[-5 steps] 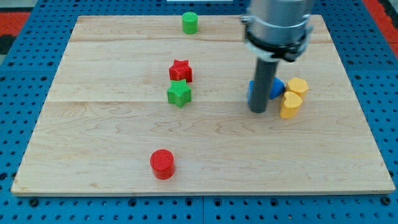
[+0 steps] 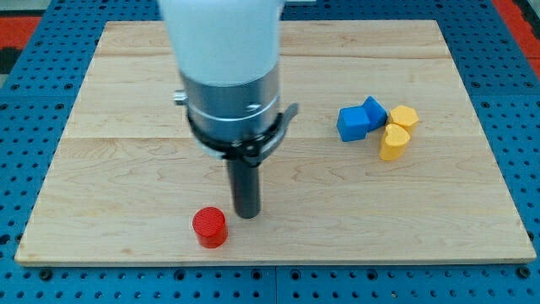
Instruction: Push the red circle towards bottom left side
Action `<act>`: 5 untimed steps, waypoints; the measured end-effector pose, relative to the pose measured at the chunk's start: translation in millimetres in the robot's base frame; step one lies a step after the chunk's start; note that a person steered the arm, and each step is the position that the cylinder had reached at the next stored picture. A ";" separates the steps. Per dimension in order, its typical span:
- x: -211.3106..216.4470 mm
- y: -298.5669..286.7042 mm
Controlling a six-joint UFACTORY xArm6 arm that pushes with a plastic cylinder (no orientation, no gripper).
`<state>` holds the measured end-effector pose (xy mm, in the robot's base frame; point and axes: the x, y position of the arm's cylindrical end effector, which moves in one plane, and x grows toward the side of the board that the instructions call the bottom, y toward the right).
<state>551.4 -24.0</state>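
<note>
Across the middle of the view lies the wooden board (image 2: 472, 211), pale planks on a blue pegboard base (image 2: 17, 127), and the arm's white and grey body (image 2: 229, 84) stands over its centre-left, hiding whatever sits behind it. Off to the right, well apart from the work, four blocks huddle together: a blue cube and a blue triangular block touching each other, a yellow cylinder-like block (image 2: 404, 116) on the far side and a yellow heart-shaped block (image 2: 393, 142) just nearer.

Below the arm body the dark rod comes straight down, and my tip (image 2: 245, 215) rests on the board near the near edge. No pincer exists on this rig, so there is nothing to open or close; the rod only shoves.

Just beside the tip, to its left and slightly nearer, sits the red circle (image 2: 209, 227), close to the board's near-left region. They do not touch. Standing on its far-right side suits a push toward the near-left corner, I judge.
</note>
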 end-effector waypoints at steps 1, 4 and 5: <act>-3.8 1.0; 15.5 14.4; 44.5 15.4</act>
